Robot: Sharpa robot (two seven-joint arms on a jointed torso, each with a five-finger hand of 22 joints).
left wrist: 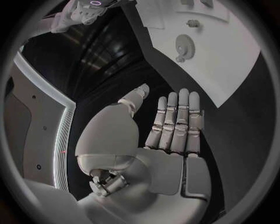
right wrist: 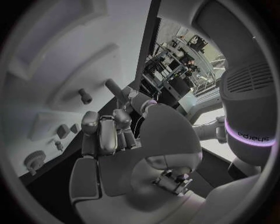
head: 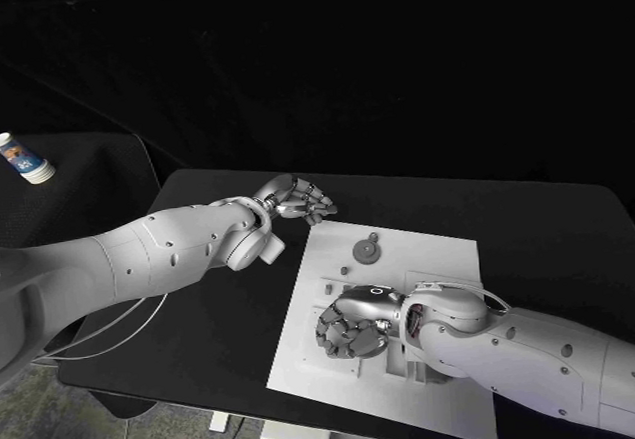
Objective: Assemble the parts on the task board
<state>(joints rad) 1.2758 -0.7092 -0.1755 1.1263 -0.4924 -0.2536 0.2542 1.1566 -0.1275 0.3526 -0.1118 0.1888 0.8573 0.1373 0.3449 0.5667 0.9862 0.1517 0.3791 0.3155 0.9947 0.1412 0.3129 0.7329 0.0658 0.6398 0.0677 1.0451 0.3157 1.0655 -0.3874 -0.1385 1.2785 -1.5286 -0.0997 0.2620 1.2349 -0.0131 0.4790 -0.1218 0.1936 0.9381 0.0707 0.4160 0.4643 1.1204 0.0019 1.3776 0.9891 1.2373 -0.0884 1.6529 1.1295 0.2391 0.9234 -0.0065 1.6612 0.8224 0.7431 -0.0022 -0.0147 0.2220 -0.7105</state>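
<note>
The small gear (head: 365, 249) on the task board (head: 443, 262) looks light, rigid and slippery; pinch its rim. The left hand (head: 296, 199) is released, fingers straight; the right hand (head: 356, 325) curls over the board, its grasp untellable.

Our left hand (head: 293, 199) is flat, its fingers (left wrist: 175, 119) straight and together, holding nothing. Our right hand (head: 356, 325) faces down with curled fingers (right wrist: 105, 133).

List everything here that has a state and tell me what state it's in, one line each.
Left robot hand: open, fingers straight, over the table by the board's far-left corner.
Right robot hand: fingers curled, low over the board; grip unclear.
Task board: lying flat on the table.
Gear part: lying on the board, untouched.
Bottle: upright, far left.
</note>
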